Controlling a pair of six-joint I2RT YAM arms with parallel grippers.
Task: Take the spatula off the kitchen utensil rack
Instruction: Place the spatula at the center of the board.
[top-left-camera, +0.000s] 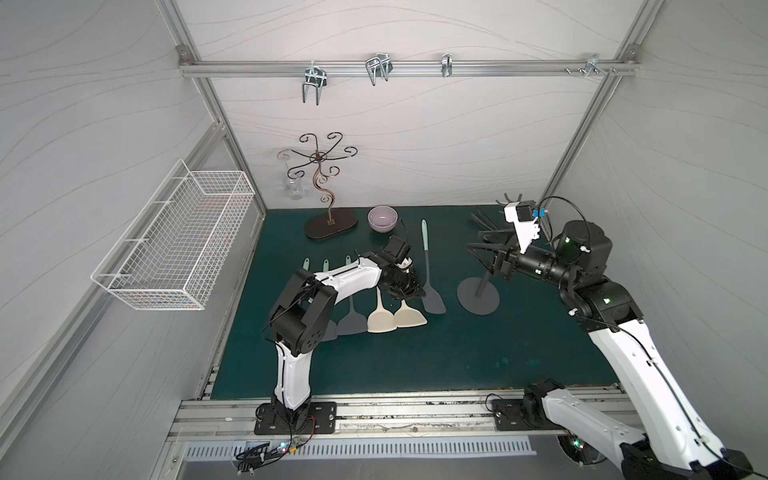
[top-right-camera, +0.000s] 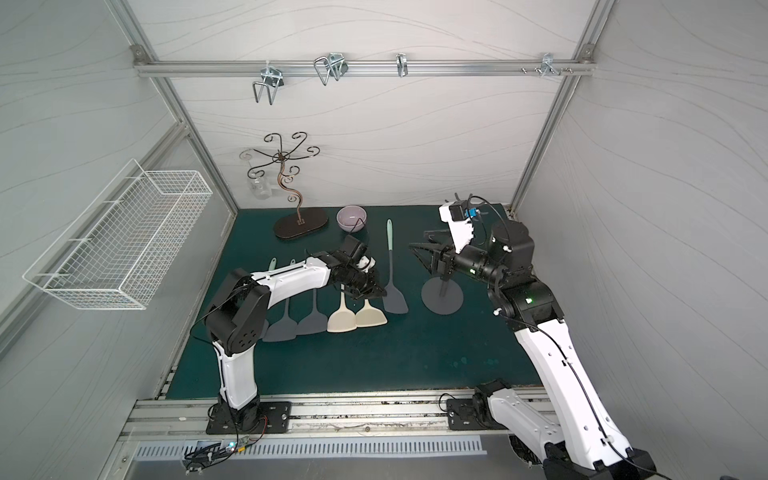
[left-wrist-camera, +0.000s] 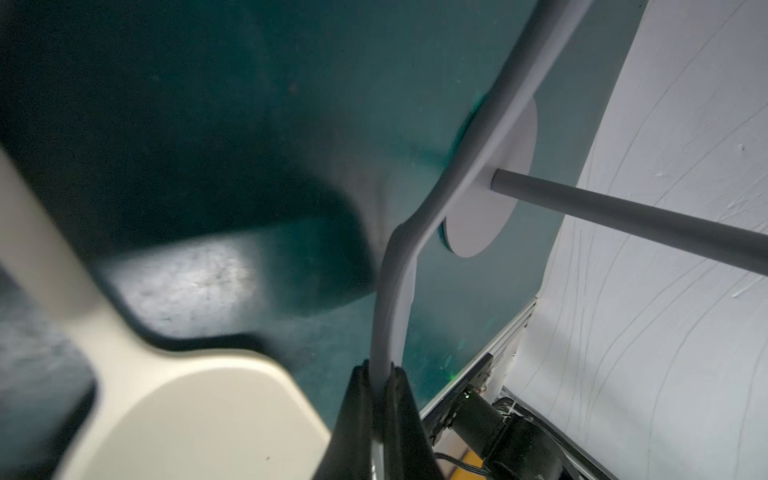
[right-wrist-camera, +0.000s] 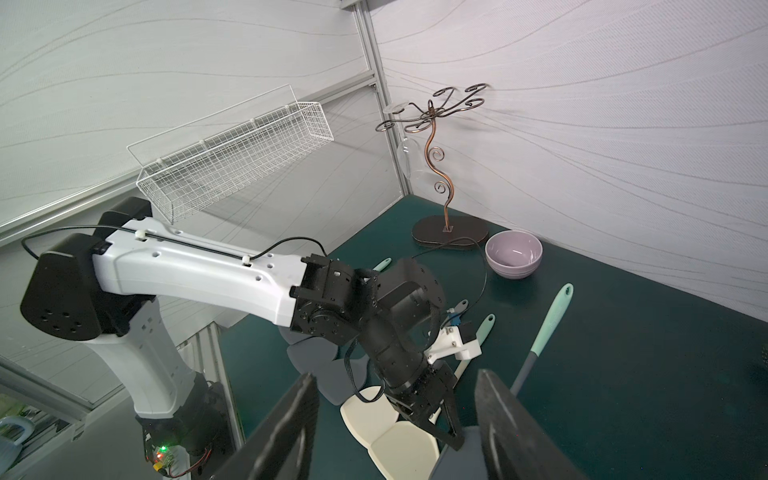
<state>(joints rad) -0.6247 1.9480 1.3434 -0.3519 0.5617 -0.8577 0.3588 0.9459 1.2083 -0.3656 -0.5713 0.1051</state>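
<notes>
— Spatula's whereabouts?
— Off the hooks: long dark grey spatula (top-left-camera: 434, 302) with a mint-green handle, near the middle of the green bench (top-left-camera: 415, 374). Handle towards the far edge, blade just beside the round base of the dark grey pole-and-hook utensil rack (top-left-camera: 478, 302). Lying flat or lifted: cannot tell.
— Any grip on it?
— Yes: pinched at the blade's edge in the fully closed left claw (top-left-camera: 419, 294). Nothing in the wide-spread right claw (right-wrist-camera: 395, 376), near the rack's crown.
— Neighbours?
— Two cream spatulas (top-left-camera: 380, 322) just beside the blade, towards the left edge.

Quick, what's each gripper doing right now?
Left gripper: closed on the grey spatula.
Right gripper: open, holding nothing.
</notes>
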